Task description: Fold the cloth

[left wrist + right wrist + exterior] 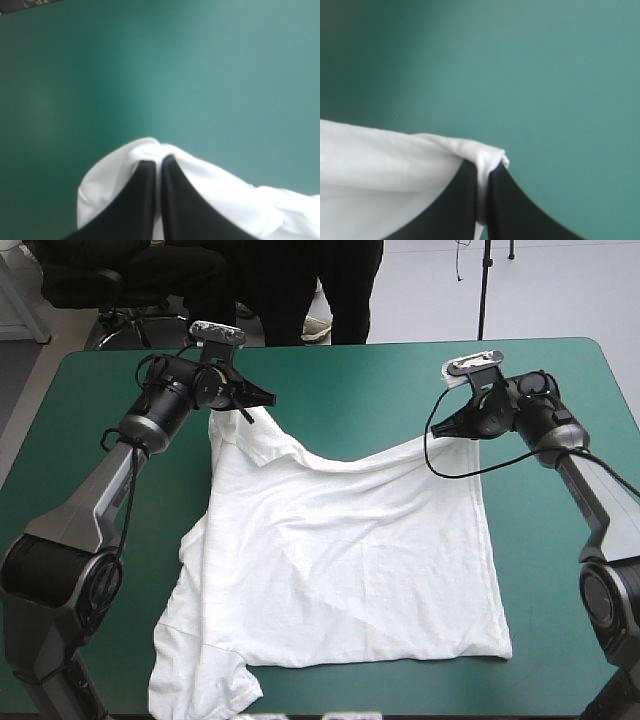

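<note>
Your left pincer (252, 405) and right pincer (452, 428) each pinch nearly closed on a far corner of the T-shirt (340, 570). The wrist views show only those bunched folds above the teal-green bench (90, 410). The high view shows the rest lying flat, its far edge sagging between the pincers. Its long axis runs left to right across the bench, with a sleeve near-left.

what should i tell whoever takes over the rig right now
Left gripper: shut on the T-shirt's far left corner.
Right gripper: shut on its far right corner.
The far edge is raised and sags between them; the rest lies spread on the table.
Done: both corners gripped; no fold yet.
Left: probably carry the far edge over to the near edge.
</note>
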